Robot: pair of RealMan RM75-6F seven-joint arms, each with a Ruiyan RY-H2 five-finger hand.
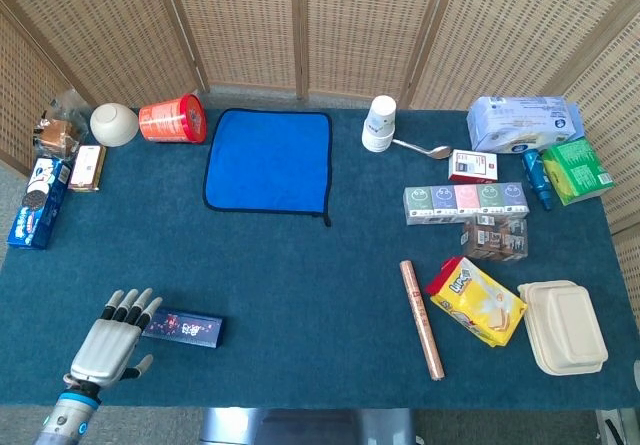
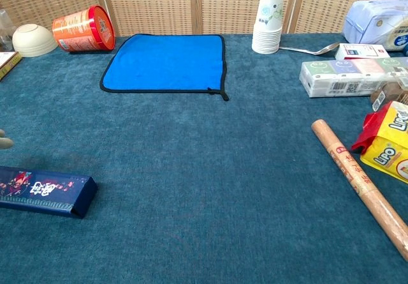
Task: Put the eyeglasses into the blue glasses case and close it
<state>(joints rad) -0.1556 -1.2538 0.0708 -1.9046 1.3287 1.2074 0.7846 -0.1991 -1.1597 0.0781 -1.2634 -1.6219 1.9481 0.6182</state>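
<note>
Head view: closed blue glasses case (image 1: 182, 327) beside left hand (image 1: 106, 346), fingers (image 1: 130, 310) spread.

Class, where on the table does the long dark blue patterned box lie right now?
The long dark blue patterned box lies flat near the table's front-left corner in the head view, just right of the robot's left hand, well below the blue cloth.

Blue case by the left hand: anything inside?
Cannot tell. The blue case lies shut on the table; its contents are hidden. No eyeglasses show. The left hand is open at its end.
</note>
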